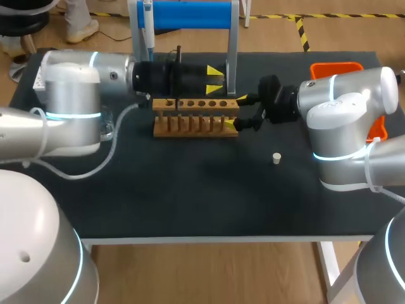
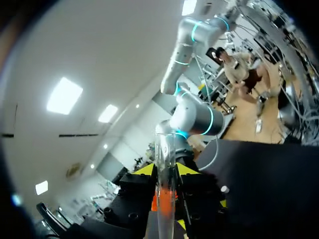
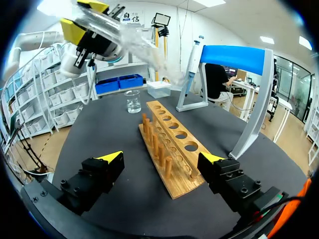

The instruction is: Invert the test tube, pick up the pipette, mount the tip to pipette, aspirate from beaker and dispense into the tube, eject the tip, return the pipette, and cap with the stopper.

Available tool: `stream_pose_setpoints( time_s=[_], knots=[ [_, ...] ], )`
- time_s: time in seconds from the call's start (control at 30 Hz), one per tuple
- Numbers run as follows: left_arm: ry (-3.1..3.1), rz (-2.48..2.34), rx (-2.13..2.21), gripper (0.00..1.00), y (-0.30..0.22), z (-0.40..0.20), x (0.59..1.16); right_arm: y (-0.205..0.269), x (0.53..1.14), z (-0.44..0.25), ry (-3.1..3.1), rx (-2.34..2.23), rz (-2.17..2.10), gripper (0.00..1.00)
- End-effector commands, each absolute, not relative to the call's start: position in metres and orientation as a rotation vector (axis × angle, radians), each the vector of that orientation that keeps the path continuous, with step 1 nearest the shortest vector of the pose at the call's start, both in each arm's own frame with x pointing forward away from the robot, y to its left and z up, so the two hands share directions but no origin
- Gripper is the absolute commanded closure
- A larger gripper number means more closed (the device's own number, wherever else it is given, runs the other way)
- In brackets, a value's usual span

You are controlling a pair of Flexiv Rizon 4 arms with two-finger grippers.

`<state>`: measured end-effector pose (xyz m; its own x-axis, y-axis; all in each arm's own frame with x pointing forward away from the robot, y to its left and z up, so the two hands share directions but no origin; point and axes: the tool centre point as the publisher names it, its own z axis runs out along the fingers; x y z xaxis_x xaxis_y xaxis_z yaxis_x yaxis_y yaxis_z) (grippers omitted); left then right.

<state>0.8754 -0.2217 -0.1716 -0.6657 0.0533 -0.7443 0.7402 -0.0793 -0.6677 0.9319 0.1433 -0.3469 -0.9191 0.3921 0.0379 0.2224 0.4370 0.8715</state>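
The stopper (image 1: 276, 158) lies on the worktop (image 1: 190, 196), in front of the rack (image 1: 196, 117) and off its right end. The right fingers (image 3: 110, 160) stand wide, one on each side of that end. Above the rack's back edge, the left fingers (image 2: 144, 170) clamp the tube (image 2: 165, 194). Off the rack's left end stands the beaker (image 3: 132, 101). Behind the rack, the pipette (image 3: 194, 59) hangs on the stand (image 1: 190, 14).

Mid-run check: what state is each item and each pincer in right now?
left pincer: shut on the test tube, up in the air.
test tube: gripped, out of the rack, no stopper on it.
right pincer: open, one finger on either side of the rack's end.
rack: upright, visible holes empty.
pipette: hanging on its stand.
stopper: loose on the table.
beaker: upright, clear liquid inside.
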Motion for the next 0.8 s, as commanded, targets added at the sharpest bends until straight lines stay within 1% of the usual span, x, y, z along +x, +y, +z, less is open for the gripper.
stream_pose_setpoints(
  time_s=[0.03, 0.57, 0.67, 0.8],
  knots=[
    [1.878, -1.844, 0.756, 1.0, -0.219, -0.165, 0.875, 0.143, 0.931, -0.347, 2.514, 0.543, 1.486, 0.0],
    [1.878, -1.844, 0.756, 1.0, -0.219, -0.165, 0.875, 0.143, 0.931, -0.347, 2.514, 0.543, 1.486, 0.0],
    [1.989, -1.881, 0.526, 1.0, -0.207, -0.166, 0.889, 0.143, 0.931, -0.347, 2.514, 0.543, 1.486, 0.0],
    [2.071, -1.95, 0.408, 1.0, -0.195, -0.16, 0.903, 0.143, 0.931, -0.347, 2.514, 0.543, 1.486, 0.0]
  ],
)
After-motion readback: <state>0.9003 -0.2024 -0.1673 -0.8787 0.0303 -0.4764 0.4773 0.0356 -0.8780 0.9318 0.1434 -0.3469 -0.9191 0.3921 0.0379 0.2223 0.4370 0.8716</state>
